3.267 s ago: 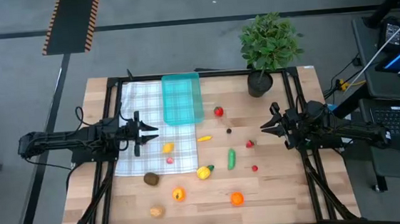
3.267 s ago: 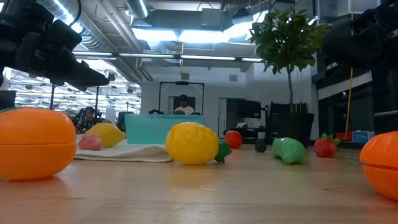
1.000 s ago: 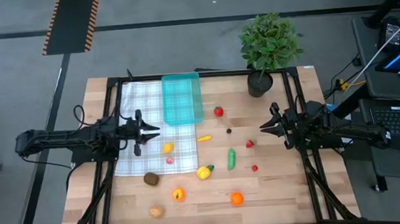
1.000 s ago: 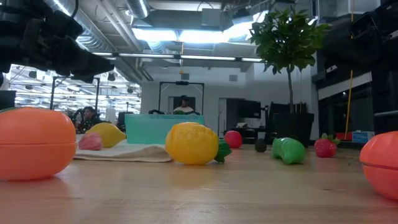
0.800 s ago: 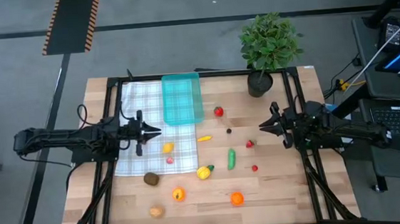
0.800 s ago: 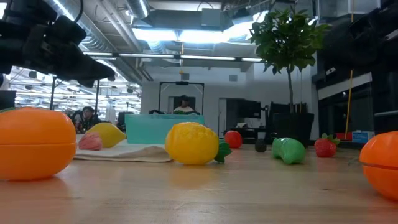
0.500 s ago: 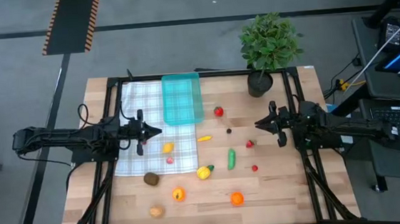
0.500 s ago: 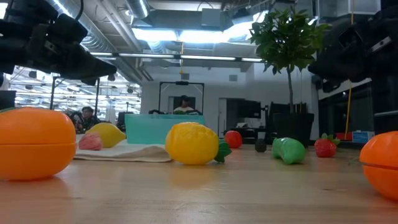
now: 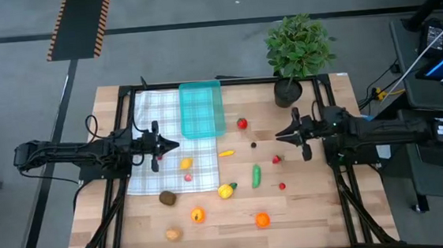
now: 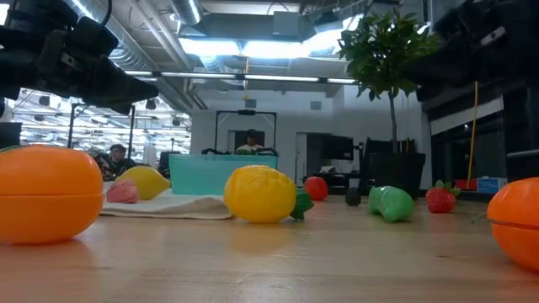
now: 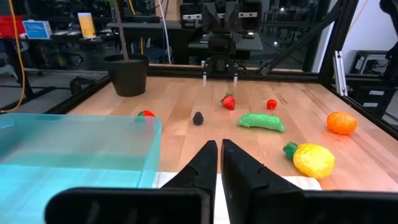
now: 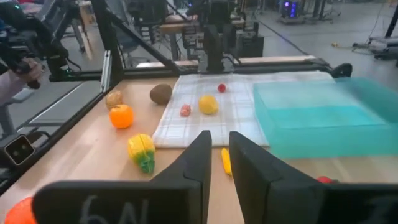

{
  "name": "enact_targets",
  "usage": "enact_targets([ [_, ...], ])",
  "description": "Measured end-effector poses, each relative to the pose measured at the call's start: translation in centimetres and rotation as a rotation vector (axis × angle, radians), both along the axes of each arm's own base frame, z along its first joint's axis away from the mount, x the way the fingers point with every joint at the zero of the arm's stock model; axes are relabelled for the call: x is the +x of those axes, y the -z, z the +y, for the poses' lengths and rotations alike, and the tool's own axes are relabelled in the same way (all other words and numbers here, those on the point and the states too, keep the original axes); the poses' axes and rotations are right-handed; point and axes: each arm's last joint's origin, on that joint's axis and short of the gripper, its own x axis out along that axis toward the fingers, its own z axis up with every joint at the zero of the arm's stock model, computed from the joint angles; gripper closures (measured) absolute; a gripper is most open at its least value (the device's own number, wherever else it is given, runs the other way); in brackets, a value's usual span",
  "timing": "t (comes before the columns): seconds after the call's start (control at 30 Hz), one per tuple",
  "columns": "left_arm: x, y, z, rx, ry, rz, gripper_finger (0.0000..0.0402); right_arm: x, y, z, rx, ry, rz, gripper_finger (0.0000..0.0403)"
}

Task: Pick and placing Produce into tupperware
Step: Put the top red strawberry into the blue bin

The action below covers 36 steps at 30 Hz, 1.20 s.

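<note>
The teal tupperware rests at the table's far middle, partly on a white checked cloth. Produce lies scattered: a yellow piece and a pink one on the cloth, a red one, a green one, a strawberry, oranges and others on the bare wood. My left gripper hovers shut over the cloth, just near of the tupperware. My right gripper hovers above the wood right of the red piece, open by a narrow gap, holding nothing.
A potted green plant stands at the far right corner. Black frame rails run along the table's left and right sides. Bare wood lies along the near edge around the brown piece and orange pieces.
My left gripper has shut its fingers on nothing and stayed in place over the cloth. My right gripper has moved toward the table's left edge, toward the middle. No produce has moved.
</note>
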Motion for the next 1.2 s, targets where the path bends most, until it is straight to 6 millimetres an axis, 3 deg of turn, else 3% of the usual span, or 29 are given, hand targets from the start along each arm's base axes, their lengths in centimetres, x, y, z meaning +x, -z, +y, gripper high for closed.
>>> enact_targets([
  [0.6, 0.0, 0.0, 0.0, 0.007, 0.0, 0.003, 0.0348, 5.1, -2.0, 0.0, -0.074, 0.097, 0.122, 0.0331],
  [0.73, 0.0, 0.0, 0.0, 0.007, -0.001, 0.003, 0.0343, 5.6, -2.0, -0.1, -0.074, 0.1, 0.113, 0.0285],
  [1.07, 0.0, 0.0, 0.0, 0.008, -0.002, 0.003, 0.0344, 6.3, -2.1, -0.2, -0.077, 0.105, 0.064, 0.0116],
  [1.2, 0.0, 0.0, 0.0, 0.008, -0.002, 0.003, 0.0354, 6.5, -1.9, -0.2, -0.078, 0.123, 0.076, 0.008],
])
